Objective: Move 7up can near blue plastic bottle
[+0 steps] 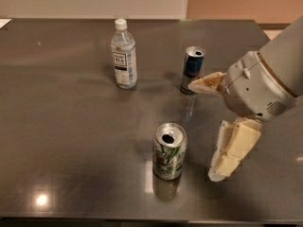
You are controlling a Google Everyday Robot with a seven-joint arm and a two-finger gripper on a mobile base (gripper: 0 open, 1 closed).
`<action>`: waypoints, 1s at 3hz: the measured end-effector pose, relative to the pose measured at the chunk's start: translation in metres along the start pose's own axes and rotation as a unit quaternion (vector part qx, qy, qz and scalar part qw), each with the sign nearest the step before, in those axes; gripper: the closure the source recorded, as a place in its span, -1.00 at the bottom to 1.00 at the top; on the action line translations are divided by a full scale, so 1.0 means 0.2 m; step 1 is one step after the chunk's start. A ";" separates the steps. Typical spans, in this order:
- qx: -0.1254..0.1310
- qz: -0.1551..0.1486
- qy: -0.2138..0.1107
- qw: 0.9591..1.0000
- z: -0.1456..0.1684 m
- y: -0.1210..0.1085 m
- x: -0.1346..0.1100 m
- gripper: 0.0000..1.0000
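Holds gripper (203, 130) spread wide, grasping nothing; green can (169, 151) just left, water bottle (124, 56) farther left, beyond.

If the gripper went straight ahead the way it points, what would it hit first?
Likely the 7up can, close ahead of the open gripper, though depth is hard to judge.

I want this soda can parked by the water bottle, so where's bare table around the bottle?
Bare table lies left of the bottle and in front of it, toward the 7up can. The gap between bottle and blue can is narrower. The right is crowded: the open gripper hangs beside both cans.
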State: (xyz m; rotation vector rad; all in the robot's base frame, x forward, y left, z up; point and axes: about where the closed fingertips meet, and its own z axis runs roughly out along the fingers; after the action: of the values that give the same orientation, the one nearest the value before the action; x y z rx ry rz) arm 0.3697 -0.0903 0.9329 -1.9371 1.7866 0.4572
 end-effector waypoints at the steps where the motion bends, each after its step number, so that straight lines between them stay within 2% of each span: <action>1: -0.001 -0.025 -0.021 0.999 0.09 0.03 -0.05 -1.00; 3: -0.010 -0.036 -0.029 0.999 0.24 0.03 -0.06 -1.00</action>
State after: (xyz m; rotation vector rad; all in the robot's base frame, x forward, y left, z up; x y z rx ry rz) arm 0.3663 -0.0543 0.8986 -1.9728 1.6773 0.5027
